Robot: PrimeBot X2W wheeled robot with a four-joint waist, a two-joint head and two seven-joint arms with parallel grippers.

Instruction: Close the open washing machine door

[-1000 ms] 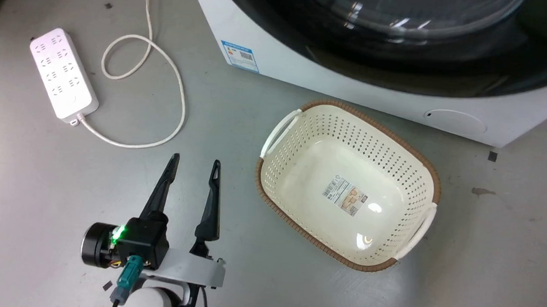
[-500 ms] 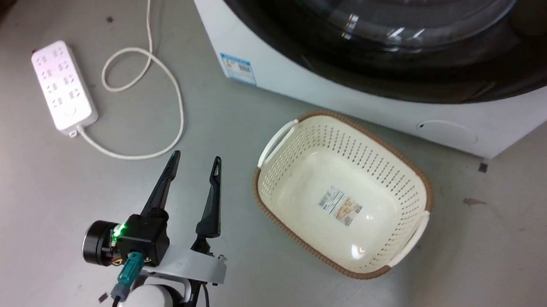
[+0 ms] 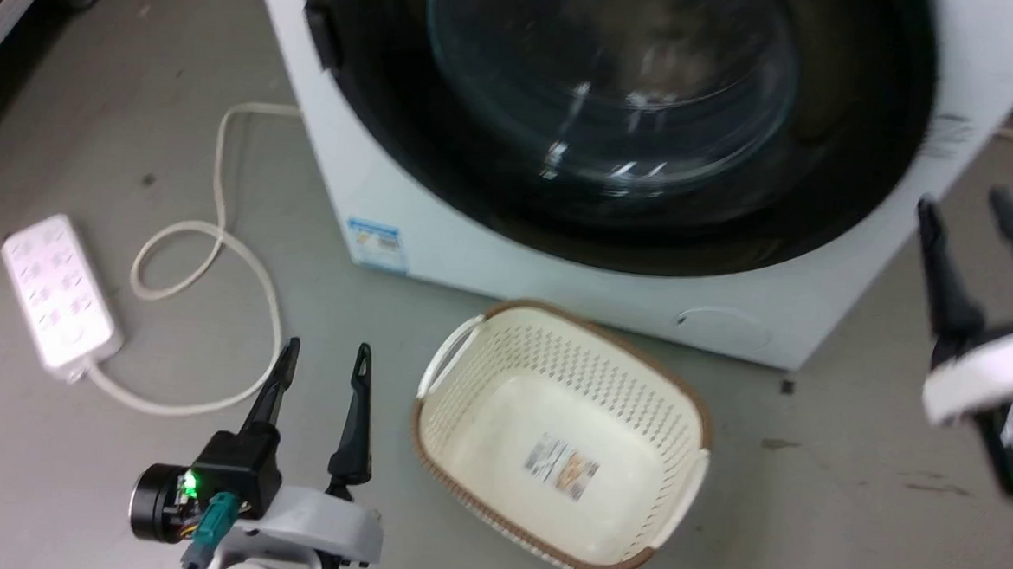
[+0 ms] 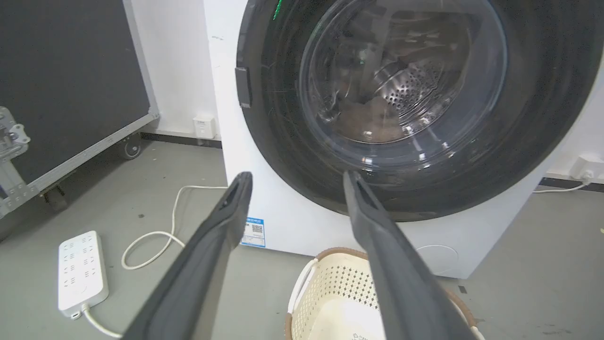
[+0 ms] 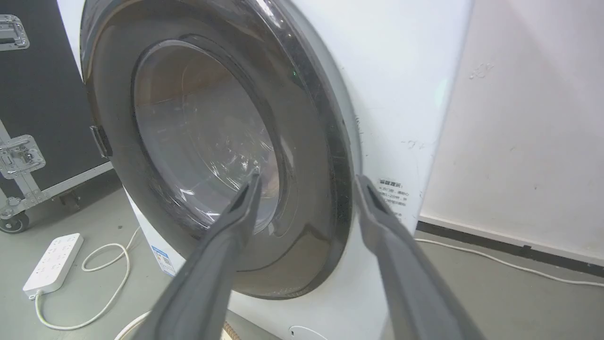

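Washing machine door (image 3: 611,108) flush on washing machine (image 3: 490,258) (glass blurred); left gripper (image 3: 328,346) and right gripper (image 3: 962,200) spread.

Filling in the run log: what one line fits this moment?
washing machine door: flush against washing machine front | left gripper: open, empty | right gripper: open, empty | basket: empty

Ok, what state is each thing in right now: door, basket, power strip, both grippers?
Door: looks shut, flush against the machine front.
Basket: upright, empty.
Power strip: lying flat, nothing plugged in.
Left gripper: open, holding nothing.
Right gripper: open, holding nothing.
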